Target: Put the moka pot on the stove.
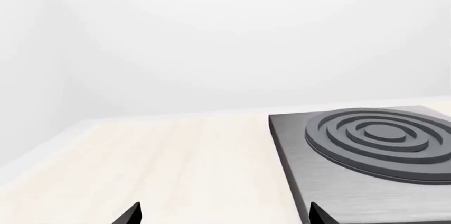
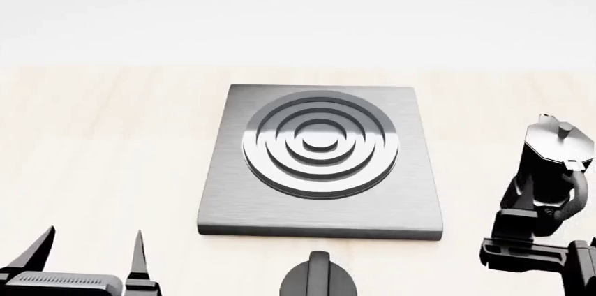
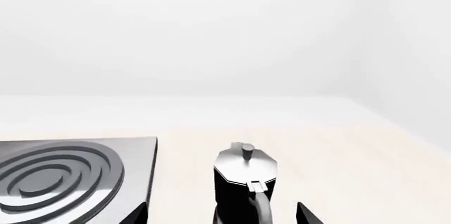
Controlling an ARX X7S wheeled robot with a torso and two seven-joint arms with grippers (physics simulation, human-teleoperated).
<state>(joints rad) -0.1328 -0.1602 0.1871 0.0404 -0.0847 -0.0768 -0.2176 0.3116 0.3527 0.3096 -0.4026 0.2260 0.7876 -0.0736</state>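
Observation:
The moka pot (image 2: 551, 160) stands upright on the pale wooden table, to the right of the stove (image 2: 317, 163). It is glossy black with a silvery lid and knob. In the right wrist view the moka pot (image 3: 243, 182) appears between the spread fingertips of my right gripper (image 3: 222, 216), its handle toward the camera, with a gap on both sides. The stove (image 3: 71, 176) lies beside it. My right gripper (image 2: 545, 223) is open just in front of the pot. My left gripper (image 2: 91, 248) is open and empty at the front left, with the stove (image 1: 366, 155) just ahead of one fingertip.
A squat black round knob (image 2: 319, 278) sits at the table's front edge just before the stove. The wooden tabletop (image 2: 112, 142) runs back to a plain white wall. A table edge (image 1: 42, 147) shows in the left wrist view.

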